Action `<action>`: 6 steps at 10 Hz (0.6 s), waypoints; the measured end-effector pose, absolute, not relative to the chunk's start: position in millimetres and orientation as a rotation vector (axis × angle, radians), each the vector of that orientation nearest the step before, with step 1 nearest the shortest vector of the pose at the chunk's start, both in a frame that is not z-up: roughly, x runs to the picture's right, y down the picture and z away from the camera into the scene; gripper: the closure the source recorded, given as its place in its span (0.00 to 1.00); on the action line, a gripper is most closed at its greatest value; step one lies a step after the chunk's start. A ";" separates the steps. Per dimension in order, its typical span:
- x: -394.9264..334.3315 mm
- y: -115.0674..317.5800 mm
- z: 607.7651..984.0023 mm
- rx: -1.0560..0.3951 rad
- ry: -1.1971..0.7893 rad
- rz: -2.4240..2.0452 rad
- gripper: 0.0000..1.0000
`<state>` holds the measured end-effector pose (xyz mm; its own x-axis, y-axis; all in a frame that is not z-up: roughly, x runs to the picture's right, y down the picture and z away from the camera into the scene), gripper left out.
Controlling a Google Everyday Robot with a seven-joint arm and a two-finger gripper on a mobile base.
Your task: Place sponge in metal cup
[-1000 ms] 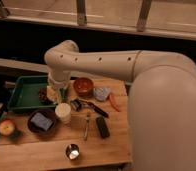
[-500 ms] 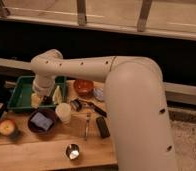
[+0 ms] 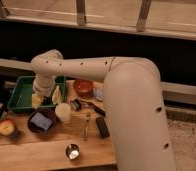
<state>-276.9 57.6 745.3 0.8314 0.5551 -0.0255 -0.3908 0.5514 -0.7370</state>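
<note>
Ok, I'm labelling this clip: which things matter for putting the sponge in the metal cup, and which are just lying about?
For the job:
sponge, in the dark bowl
metal cup, near the table's front edge
gripper, open, over the green tray's near side

Lying about:
green tray, cream cup, apple, red bowl, black bar

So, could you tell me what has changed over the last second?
The arm swung toward the green tray, carrying the tool with it; the tool hangs open above the tray's near edge, holding nothing. The sponge in the dark bowl, the metal cup and everything else stayed put.
</note>
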 end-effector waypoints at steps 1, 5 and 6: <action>-284.5 74.2 749.6 -0.841 -0.227 0.557 0.38; -300.2 122.9 767.6 -0.926 -0.222 0.553 0.38; -304.4 129.9 768.8 -0.940 -0.214 0.546 0.38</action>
